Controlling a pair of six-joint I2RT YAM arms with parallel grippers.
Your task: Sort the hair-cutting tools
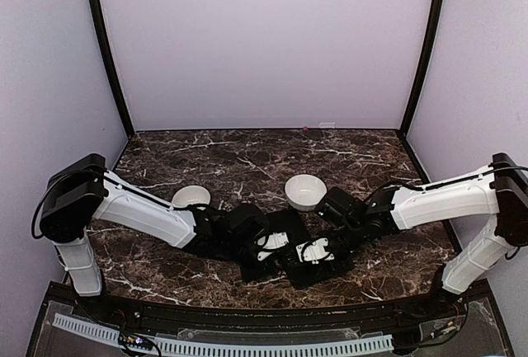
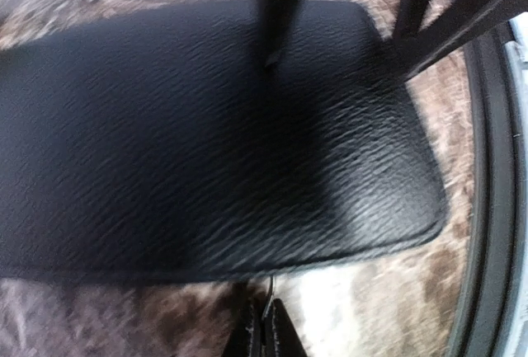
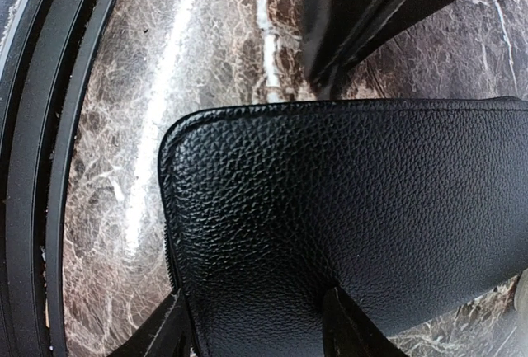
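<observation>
Above: a flat black leather case lies at 6 o'clock on the marble counter. Left wrist: the left gripper is pinched closed at its edge. Right wrist: the right gripper sits half-open astride a corner, grip uncertain. No hair-cutting tools show; they are likely inside, so opening the case comes next.

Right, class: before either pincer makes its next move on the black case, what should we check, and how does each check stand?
1. Black textured leather case lying flat on brown marbled table: ok.
2. Case opened, hair-cutting tools showing: not ok; none visible.
3. Left pincer shut at the case's edge: ok.
4. Right pincer firmly gripping the case corner: cannot tell; it straddles the corner.
5. White round bowls empty and unobstructed: ok.
</observation>
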